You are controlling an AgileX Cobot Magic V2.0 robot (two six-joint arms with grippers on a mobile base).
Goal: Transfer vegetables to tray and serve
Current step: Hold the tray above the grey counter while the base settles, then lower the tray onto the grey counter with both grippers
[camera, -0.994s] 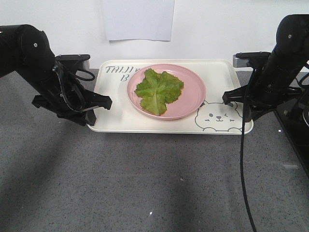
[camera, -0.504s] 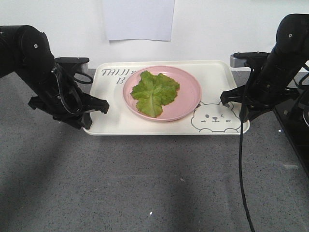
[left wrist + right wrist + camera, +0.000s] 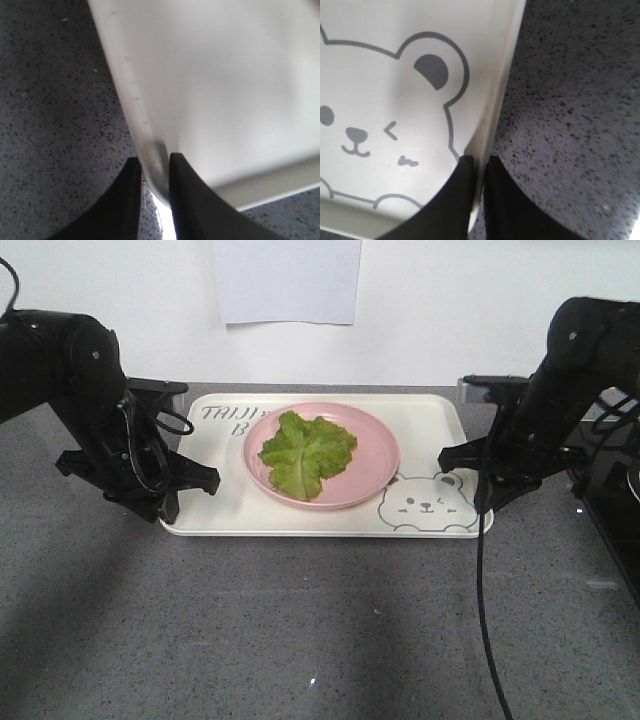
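Lettuce leaf (image 3: 305, 452) already lies on the pink plate (image 3: 378, 462), which sits mid-tray, just beside the bear face (image 3: 428, 505). Tray (image 3: 330, 523) is pinched at both short rims: left end effector (image 3: 154, 176) clamped narrow on one rim, right end effector (image 3: 480, 165) narrow on the rim by the bear. Serving step looks underway. Both arms should move level and in sync, same speed, or the plate may slide on the tray over the bench (image 3: 300, 640).
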